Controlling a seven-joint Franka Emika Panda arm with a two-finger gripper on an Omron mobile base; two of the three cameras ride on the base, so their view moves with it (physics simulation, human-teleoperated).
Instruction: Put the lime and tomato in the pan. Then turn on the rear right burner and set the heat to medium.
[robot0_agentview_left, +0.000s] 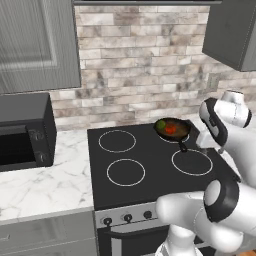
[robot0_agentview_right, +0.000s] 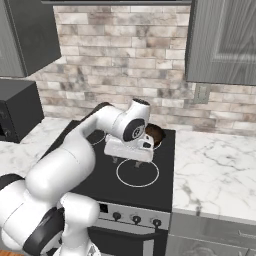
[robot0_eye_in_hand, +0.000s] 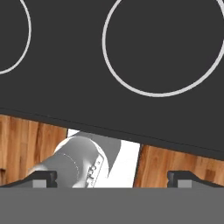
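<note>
The dark pan (robot0_agentview_left: 176, 131) sits at the rear right of the black cooktop (robot0_agentview_left: 150, 185), handle pointing forward. Inside it lie the green lime (robot0_agentview_left: 161, 125) and the red-orange tomato (robot0_agentview_left: 170, 129), side by side. The rear right burner is covered by the pan. In the right base view the arm's wrist hides most of the pan (robot0_agentview_right: 156, 134). My gripper (robot0_agentview_left: 209, 145) (robot0_agentview_right: 126, 160) hovers above the front right burner ring (robot0_agentview_left: 192, 162), just in front of the pan. In the hand view its fingertips (robot0_eye_in_hand: 43, 177) stand wide apart, the gripper (robot0_eye_in_hand: 116, 178) open and empty.
Several knobs (robot0_agentview_left: 127, 217) (robot0_agentview_right: 135, 218) line the stove front. A black microwave (robot0_agentview_left: 25, 135) stands on the marble counter (robot0_agentview_left: 45, 185) to the left. More counter (robot0_agentview_right: 215, 170) lies right of the stove. Cabinets hang above, against a brick wall.
</note>
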